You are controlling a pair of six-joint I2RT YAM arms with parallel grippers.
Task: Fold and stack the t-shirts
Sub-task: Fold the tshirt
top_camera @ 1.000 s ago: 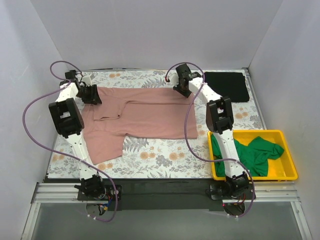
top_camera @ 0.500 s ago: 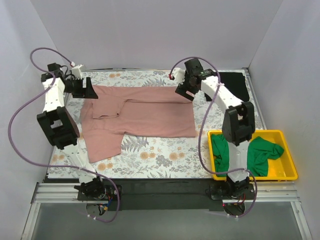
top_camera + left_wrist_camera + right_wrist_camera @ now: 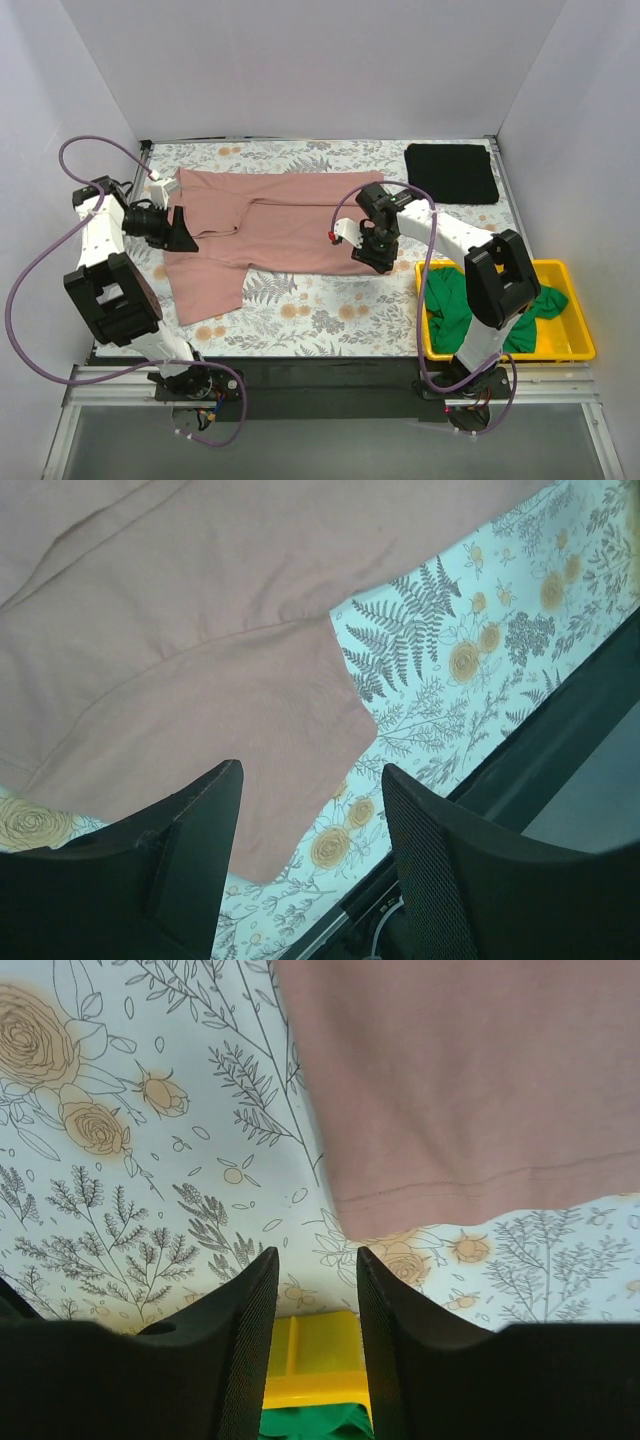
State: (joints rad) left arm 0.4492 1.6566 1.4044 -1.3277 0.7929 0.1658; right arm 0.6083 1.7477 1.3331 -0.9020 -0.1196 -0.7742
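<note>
The left claw (image 3: pixel 312 772) and right claw (image 3: pixel 316 1256) hover spread, seemingly empty, at the pink t-shirt (image 3: pixel 290 220) edges.

The dusty pink t-shirt (image 3: pixel 290 220) reads as soft, matt cloth with a stitched hem, and the worktop (image 3: pixel 300 300) wears a smooth floral-printed covering. The yellow bin (image 3: pixel 578 322) looks like glossy plastic, the green t-shirt (image 3: pixel 455 305) matt cloth. Left tool (image 3: pixel 310 810) and right tool (image 3: pixel 315 1290) show matt black, finely grained fingers.
</note>
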